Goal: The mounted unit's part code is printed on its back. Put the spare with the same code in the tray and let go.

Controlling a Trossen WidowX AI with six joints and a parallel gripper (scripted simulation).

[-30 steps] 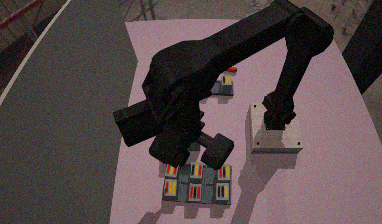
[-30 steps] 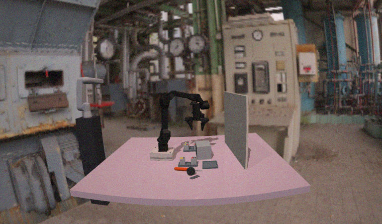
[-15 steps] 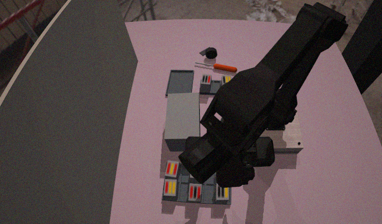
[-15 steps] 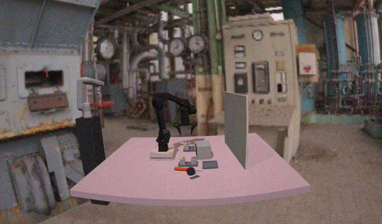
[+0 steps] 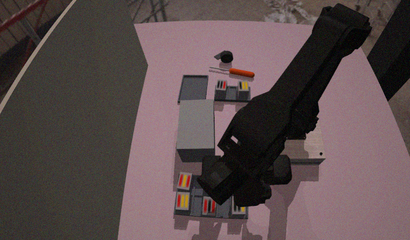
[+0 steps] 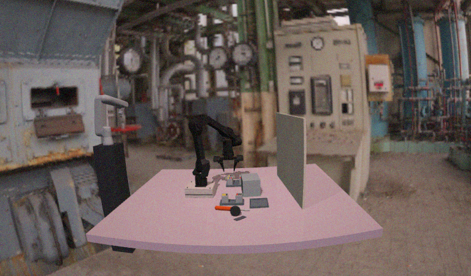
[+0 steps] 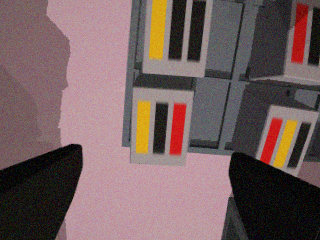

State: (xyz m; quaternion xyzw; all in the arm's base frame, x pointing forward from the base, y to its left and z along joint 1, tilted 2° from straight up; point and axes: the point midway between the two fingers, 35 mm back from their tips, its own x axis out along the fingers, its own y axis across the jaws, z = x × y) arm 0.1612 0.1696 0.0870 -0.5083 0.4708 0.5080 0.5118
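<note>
My gripper point(image 6: 229, 170) point(image 7: 157, 159) is open and empty, above the rack. Between and beyond its fingertips in the wrist view stands a spare point(image 7: 161, 127) with yellow, black and red bars; the arm hides it in the top view. Beside it stand a yellow-black-black spare point(image 7: 175, 37) and a red-yellow-black spare point(image 7: 285, 140). The larger rack point(image 7: 211, 115) point(image 5: 197, 192) also holds a red-yellow-red spare point(image 5: 184, 181) and a red-yellow-yellow spare point(image 5: 182, 200). The mounted unit point(image 5: 196, 122) point(image 6: 255, 184) is a grey box; its code does not show now. The tray point(image 5: 193, 87) point(image 6: 259, 202) is empty.
A smaller rack point(image 5: 231, 92) point(image 6: 232, 201) with two spares stands beside the tray. An orange screwdriver point(image 5: 242, 72) point(image 6: 222, 208) and a black round object point(image 5: 226, 56) point(image 6: 235, 210) lie behind it in the top view. A tall grey panel point(image 5: 90, 104) point(image 6: 291, 158) stands along one side.
</note>
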